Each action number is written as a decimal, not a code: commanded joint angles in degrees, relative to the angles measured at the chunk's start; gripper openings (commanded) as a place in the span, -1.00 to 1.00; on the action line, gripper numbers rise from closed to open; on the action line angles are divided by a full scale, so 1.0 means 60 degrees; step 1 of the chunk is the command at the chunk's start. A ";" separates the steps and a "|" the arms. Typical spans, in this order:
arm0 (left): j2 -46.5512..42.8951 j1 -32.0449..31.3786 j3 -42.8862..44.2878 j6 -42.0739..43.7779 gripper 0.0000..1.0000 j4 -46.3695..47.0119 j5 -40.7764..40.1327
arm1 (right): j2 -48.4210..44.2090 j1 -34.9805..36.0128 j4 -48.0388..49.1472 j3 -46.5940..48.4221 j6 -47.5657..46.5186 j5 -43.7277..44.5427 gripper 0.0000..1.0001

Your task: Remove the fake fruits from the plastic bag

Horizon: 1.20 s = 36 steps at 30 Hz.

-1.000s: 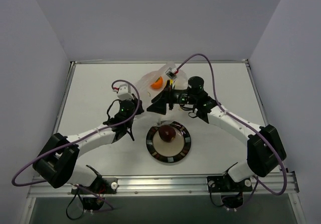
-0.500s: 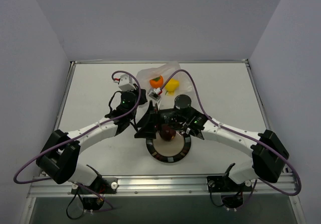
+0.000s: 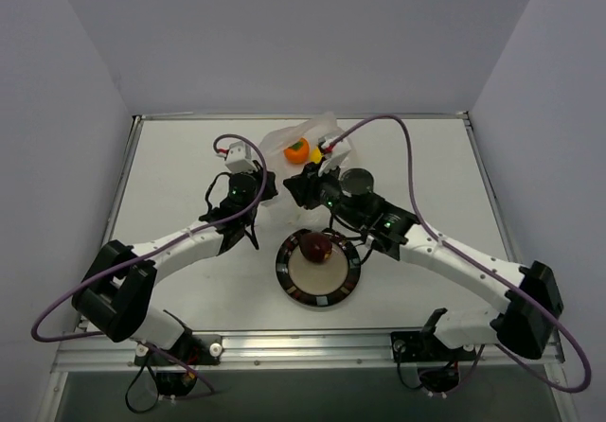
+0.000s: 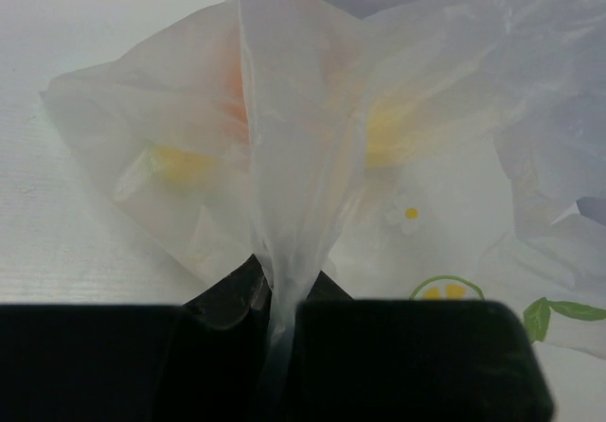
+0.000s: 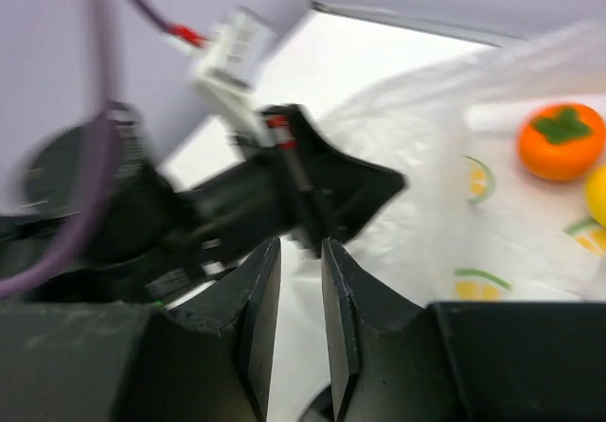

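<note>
The plastic bag point(image 3: 308, 136) lies crumpled at the far middle of the table. My left gripper point(image 3: 269, 182) is shut on a bunched fold of the plastic bag point(image 4: 294, 110), with the film running down between its jaws point(image 4: 279, 294). The orange fruit point(image 3: 298, 149) and the yellow fruit point(image 3: 328, 163) lie in the bag; the orange fruit point(image 5: 561, 140) shows sharply in the right wrist view. The dark red fruit point(image 3: 315, 248) rests on the plate point(image 3: 295, 285). My right gripper point(image 3: 301, 184) hovers at the bag's near edge, next to the left gripper. Its jaws point(image 5: 301, 244) are nearly together with a narrow empty gap.
The round black-rimmed beige plate stands in front of the bag, between both arms. A raised metal rim point(image 3: 303, 116) bounds the table at the far edge. Purple cables point(image 3: 398, 129) arc over the arms. The left gripper's black body point(image 5: 331, 190) sits just ahead of my right fingers.
The right arm swung down beside the plate, then back up to the bag's near edge, and its jaws narrowed from wide open. The left gripper kept its hold on the bag.
</note>
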 commanded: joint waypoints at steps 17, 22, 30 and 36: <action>0.0180 -0.0046 -0.0412 0.0078 -0.95 0.0965 0.1039 | 0.6074 -0.2353 -0.0779 0.3392 -0.0816 0.3871 -0.32; 0.0605 -0.0047 -0.0310 0.0077 -0.95 0.1185 0.1478 | 0.7044 -0.2441 -0.0647 0.4184 -0.1387 0.3886 0.51; 0.0942 -0.0061 -0.0193 0.0048 -0.95 0.1361 0.1581 | 0.7659 -0.2675 -0.0662 0.4419 -0.0788 0.4646 1.00; 0.0972 -0.0047 -0.0266 -0.0011 -0.95 0.1390 0.1494 | 0.8568 -0.2894 -0.1407 0.5532 -0.0161 0.5189 1.00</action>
